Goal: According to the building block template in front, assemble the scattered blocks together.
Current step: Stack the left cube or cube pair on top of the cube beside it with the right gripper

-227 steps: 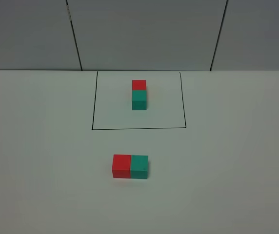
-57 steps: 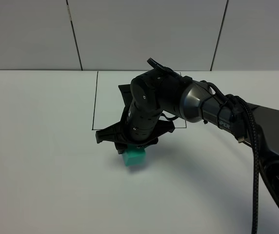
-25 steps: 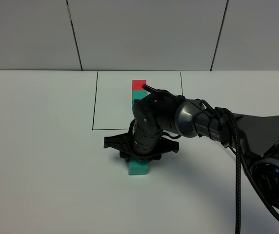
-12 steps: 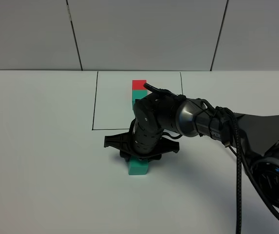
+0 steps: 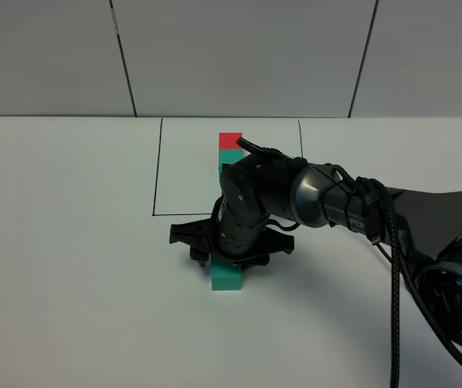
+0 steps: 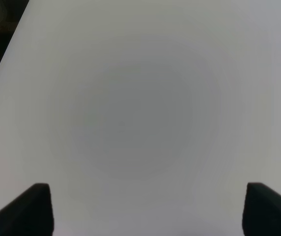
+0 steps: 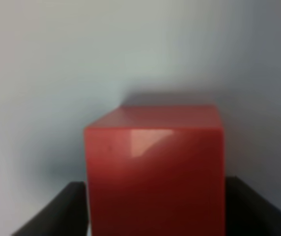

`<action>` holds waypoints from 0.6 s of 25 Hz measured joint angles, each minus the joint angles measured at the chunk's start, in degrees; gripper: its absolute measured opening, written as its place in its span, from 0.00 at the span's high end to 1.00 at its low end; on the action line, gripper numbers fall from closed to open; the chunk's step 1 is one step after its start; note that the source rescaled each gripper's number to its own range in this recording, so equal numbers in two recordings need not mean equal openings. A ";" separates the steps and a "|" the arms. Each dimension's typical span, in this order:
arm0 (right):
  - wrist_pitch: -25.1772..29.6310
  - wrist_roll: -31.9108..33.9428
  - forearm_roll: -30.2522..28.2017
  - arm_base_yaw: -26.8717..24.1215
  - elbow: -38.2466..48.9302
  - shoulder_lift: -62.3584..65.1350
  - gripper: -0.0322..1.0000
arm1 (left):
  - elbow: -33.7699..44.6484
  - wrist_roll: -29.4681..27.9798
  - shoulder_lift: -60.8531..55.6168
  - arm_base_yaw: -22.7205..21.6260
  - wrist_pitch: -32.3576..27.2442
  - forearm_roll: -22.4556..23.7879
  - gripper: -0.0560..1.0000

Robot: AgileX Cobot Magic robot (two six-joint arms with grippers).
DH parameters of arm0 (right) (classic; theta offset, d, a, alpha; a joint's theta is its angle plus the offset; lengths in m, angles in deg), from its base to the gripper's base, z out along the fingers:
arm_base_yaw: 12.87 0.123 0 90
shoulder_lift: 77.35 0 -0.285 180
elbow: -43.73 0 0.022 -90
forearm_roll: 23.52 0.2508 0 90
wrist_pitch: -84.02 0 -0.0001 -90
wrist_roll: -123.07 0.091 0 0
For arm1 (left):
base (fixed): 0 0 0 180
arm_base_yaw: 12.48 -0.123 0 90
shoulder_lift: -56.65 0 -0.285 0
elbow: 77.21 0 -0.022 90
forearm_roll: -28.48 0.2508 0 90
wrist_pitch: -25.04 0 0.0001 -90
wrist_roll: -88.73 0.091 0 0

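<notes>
Now the right hand (image 5: 229, 260) straddles the red cube (image 7: 154, 172); its grip unclear.

Hidden behind the right gripper (image 5: 229, 257) in the high view: the upper part of the teal cube (image 5: 228, 278), anything resting on it, and the lower half of the framed template (image 5: 230, 144). Cut off at the bottom edge of the right wrist view: the blurred red cube (image 7: 154, 167), flanked by dark fingers (image 7: 57, 211) whose contact with it cannot be judged. Cropped to two dark finger corners in the left wrist view: the left gripper (image 6: 145, 209), above a blurred white table (image 6: 140, 98).
</notes>
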 joint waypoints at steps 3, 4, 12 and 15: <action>-0.17 0.00 -0.33 0.00 0.00 0.00 0.37 | 0.00 0.00 0.00 0.00 0.00 0.00 0.05; -0.17 0.00 -0.33 0.00 0.00 0.00 0.36 | 0.00 0.00 0.00 0.00 0.00 0.00 0.05; 0.80 0.00 -2.19 0.00 0.00 0.19 0.34 | 0.00 0.00 0.00 0.00 0.00 0.00 0.05; 1.73 0.00 -3.29 0.00 0.00 1.10 0.34 | 0.00 0.00 0.00 0.00 0.05 0.00 0.05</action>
